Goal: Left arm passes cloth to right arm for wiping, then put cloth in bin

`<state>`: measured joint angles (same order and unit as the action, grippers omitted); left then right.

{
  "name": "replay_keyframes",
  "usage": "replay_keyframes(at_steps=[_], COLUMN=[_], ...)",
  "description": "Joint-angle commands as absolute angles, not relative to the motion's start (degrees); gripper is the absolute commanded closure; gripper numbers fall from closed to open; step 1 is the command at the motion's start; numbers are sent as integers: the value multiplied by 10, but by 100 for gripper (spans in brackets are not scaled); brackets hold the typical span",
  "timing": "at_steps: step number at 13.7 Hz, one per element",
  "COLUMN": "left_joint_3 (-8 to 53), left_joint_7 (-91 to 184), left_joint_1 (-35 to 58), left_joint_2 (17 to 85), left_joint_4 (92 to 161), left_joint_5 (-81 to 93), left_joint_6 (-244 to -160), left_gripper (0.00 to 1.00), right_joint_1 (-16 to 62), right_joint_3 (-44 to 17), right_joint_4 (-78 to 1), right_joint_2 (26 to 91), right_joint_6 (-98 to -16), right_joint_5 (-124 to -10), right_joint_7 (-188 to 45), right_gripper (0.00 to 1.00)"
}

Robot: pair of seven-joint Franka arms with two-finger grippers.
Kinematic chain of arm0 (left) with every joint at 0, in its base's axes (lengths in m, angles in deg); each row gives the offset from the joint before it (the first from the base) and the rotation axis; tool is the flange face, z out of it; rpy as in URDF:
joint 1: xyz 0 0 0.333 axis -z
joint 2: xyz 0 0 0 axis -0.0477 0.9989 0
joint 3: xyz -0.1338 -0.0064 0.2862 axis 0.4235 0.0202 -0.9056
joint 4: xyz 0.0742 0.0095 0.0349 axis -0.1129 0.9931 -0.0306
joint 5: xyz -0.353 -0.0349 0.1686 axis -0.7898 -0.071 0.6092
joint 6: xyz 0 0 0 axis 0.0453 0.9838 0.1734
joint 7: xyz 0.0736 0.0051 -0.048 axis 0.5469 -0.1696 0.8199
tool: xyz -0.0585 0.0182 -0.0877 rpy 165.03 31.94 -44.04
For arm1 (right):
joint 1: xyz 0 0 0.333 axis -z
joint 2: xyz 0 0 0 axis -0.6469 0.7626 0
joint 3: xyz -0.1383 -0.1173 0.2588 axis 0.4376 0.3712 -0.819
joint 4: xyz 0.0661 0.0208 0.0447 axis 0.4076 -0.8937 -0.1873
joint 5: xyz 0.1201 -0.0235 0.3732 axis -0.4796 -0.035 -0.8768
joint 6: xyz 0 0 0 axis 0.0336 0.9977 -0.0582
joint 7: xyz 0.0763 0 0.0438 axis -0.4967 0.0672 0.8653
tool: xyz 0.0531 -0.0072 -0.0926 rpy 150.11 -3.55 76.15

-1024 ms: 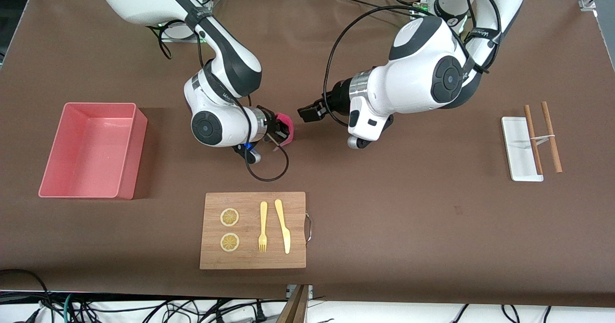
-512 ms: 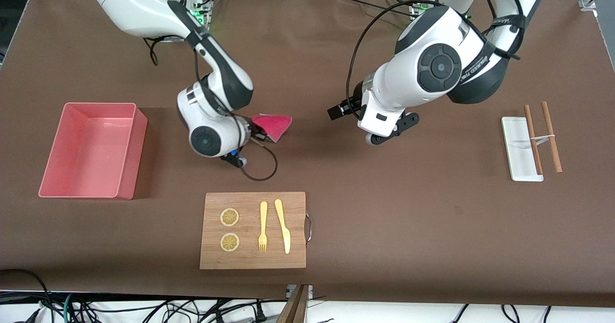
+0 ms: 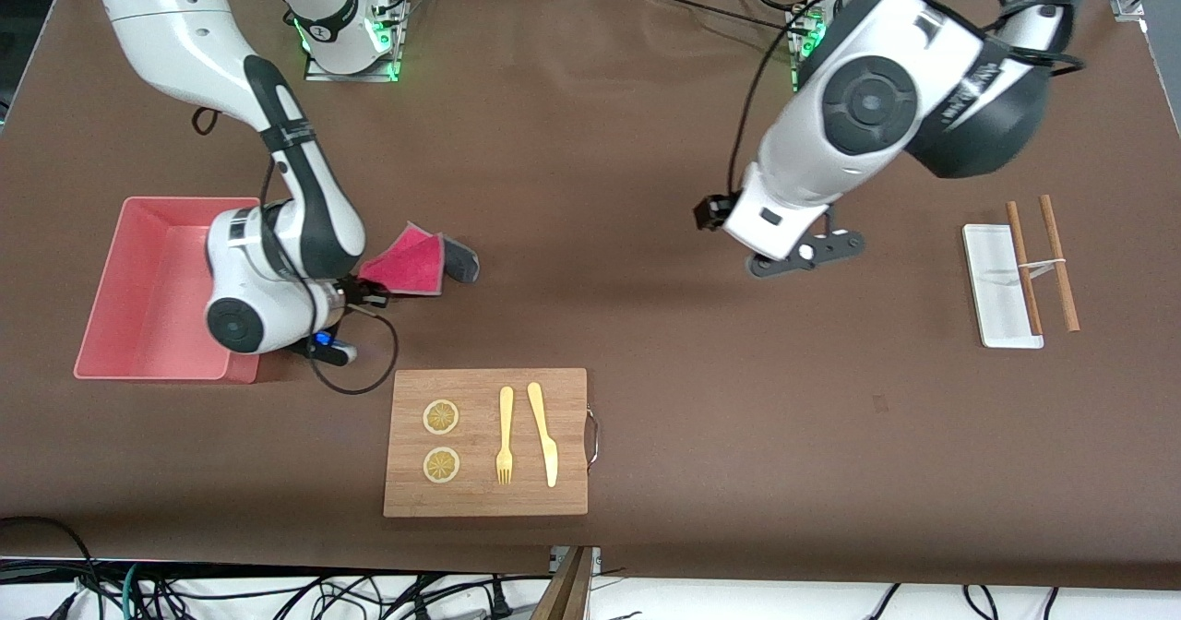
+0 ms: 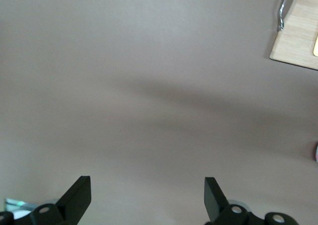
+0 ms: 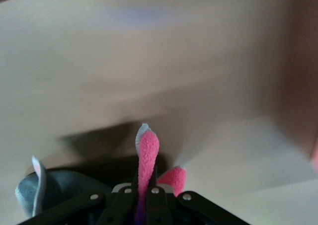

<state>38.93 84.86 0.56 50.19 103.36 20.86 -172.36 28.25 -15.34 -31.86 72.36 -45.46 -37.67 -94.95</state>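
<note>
We find the cloth (image 3: pixel 411 263) clamped in the right gripper (image 3: pixel 362 293), which hangs just beside the bin (image 3: pixel 111 325), over the table (image 3: pixel 590 140) between the bin and the cutting board (image 3: pixel 486 500). The right wrist view shows both fingers pressed together on a pinched fold of the cloth (image 5: pixel 147 158). The rest of the fabric fans out from the fingers toward the table's middle, with a dark grey corner turned over at its free end. We judge the cloth to be light, soft and limp: it droops and folds under its own weight, so it will trail after the gripper rather than hold a shape. The terry surface should give good friction, and nothing about it is fragile. We judge an edge pinch adequate for carrying it, but for wiping we would want a bunched grip nearer the middle, so that more fabric presses flat on the surface. The left gripper (image 4: pixel 146 197) has its fingers spread wide and empty; the left arm (image 3: pixel 858 122) moves above bare table toward its own end.
</note>
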Motion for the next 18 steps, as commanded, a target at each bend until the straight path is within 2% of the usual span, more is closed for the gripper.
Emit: replay_keyframes(at_steps=[1, 4, 7, 9, 18], left_joint_3=[396, 390, 389, 396, 397], left_joint_7=[730, 624, 597, 583, 514], left_joint_1=[-78, -133, -149, -151, -187], left_joint_2=[489, 461, 458, 457, 422], left_joint_4=[1034, 1039, 1041, 1038, 1032], left_joint_5=[215, 219, 227, 270, 232], left_joint_6=[-1697, -1632, -1608, -1610, -1611], left_gripper=[0, 0, 0, 0, 0], right_joint_1=[283, 286, 284, 283, 262], right_joint_3=[-127, -128, -152, -182, -325], right_joint_4=[-321, -317, -316, -316, -309], right_joint_2=[717, 717, 725, 733, 763], right_joint_6=[-450, -454, -481, -507, -649], right_joint_5=[-331, -311, -317, -317, -318], right_joint_7=[-870, -861, -909, -970, -1320], right_gripper=[100, 100, 100, 100, 100])
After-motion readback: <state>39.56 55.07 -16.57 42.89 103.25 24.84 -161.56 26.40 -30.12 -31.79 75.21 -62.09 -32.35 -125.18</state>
